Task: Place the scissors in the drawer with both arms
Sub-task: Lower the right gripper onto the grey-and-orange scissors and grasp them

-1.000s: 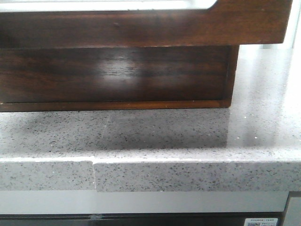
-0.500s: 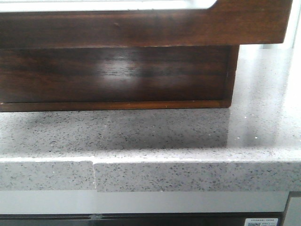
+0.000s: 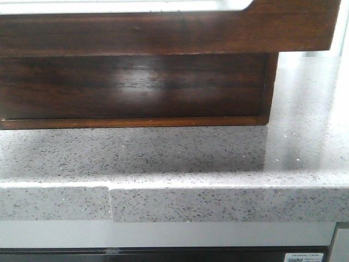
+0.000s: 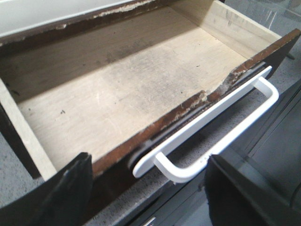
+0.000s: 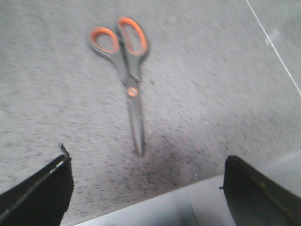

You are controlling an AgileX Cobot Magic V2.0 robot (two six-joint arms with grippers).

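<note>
The drawer point(image 3: 163, 33) fills the top of the front view: a glossy dark brown front with a long rounded-corner cutout along its top edge. In the left wrist view the drawer point(image 4: 117, 89) stands open and empty, with a pale wood bottom and a white bar handle point(image 4: 221, 127) on its front. My left gripper point(image 4: 150, 188) is open and empty, just off the handle's near end. The scissors point(image 5: 124, 61), grey with orange-lined loops, lie flat and shut on the grey counter. My right gripper point(image 5: 150, 193) is open and empty, short of the blade tip.
The speckled grey stone counter point(image 3: 191, 158) carries the drawer unit and has a stepped front edge point(image 3: 109, 204). The counter edge point(image 5: 188, 202) runs right under my right fingers. A dark cabinet front point(image 4: 277, 155) lies below the handle.
The front view has shifted very slightly. Nothing else has visibly changed.
</note>
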